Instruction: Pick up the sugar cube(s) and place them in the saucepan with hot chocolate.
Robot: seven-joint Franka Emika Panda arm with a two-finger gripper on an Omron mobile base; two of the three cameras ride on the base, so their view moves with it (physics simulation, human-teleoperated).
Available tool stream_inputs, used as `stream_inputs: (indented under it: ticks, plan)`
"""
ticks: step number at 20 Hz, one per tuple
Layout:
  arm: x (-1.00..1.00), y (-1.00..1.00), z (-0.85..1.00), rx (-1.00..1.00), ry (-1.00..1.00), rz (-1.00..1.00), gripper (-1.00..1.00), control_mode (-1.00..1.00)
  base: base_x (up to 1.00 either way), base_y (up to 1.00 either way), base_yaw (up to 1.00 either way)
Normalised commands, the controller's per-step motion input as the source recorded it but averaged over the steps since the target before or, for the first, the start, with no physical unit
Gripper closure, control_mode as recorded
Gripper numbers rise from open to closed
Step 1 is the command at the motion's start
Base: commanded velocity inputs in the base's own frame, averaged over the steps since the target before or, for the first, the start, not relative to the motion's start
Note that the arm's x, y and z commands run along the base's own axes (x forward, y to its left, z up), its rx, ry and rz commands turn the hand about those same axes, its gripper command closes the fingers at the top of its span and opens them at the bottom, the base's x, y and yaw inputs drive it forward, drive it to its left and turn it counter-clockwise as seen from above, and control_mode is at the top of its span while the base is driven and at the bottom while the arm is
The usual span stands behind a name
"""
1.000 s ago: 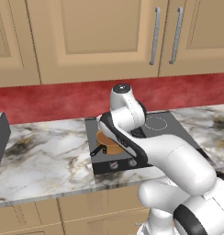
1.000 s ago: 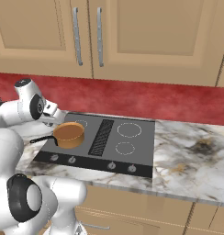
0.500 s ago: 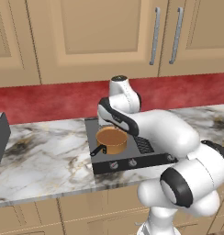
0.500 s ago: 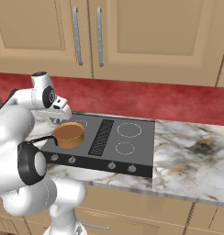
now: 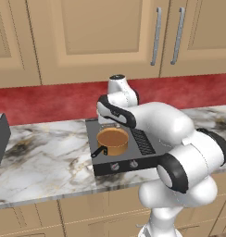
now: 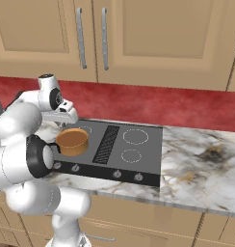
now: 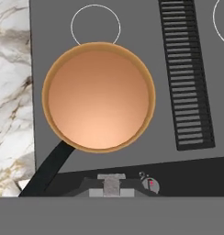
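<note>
Gleaming copper-orange saucepan (image 7: 98, 95), flat brown contents, black handle; fingers (image 6: 67, 117) above, spread or pressed unclear.

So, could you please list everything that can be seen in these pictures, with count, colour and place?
Small round copper-orange saucepan: one, flat orange-brown contents, black straight handle, on the cooktop's front left part.
Black flat cooktop: one, white ring marks, slatted vent down the middle, knobs along the front, set in the counter.
Marble counter: one, white with grey and brown veins, under the cabinets.
Dark box-shaped appliance: one, at the left edge of the left base view, cut off.
Red backsplash: one band, behind the counter.
Beige wooden cabinets: several doors with metal handles, above and below the counter.
White robot arm: one, its pincer above the saucepan; the fingers are too small to judge.
</note>
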Motion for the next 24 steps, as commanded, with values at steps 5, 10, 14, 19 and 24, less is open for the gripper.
stream_inputs:
  ticks: [5, 10, 14, 19, 24]
  plan:
    - [0.22, 0.0, -0.31, 0.0, 0.0, 0.0, 1.0, -1.0, 0.0, 0.0, 0.0]
    - [0.27, 0.0, -0.39, -0.01, 0.0, 0.0, 1.0, -1.0, 0.0, 0.0, 0.0]
    - [0.3, 0.0, -0.41, -0.02, 0.0, 0.0, 1.0, -1.0, 0.0, 0.0, 0.0]
    - [0.27, 0.0, -0.28, -0.02, 0.0, 0.0, 1.0, -1.0, 0.0, 0.0, 0.0]
    - [0.29, 0.0, -0.19, -0.04, 0.0, 0.0, 1.0, -1.0, 0.0, 0.0, 0.0]
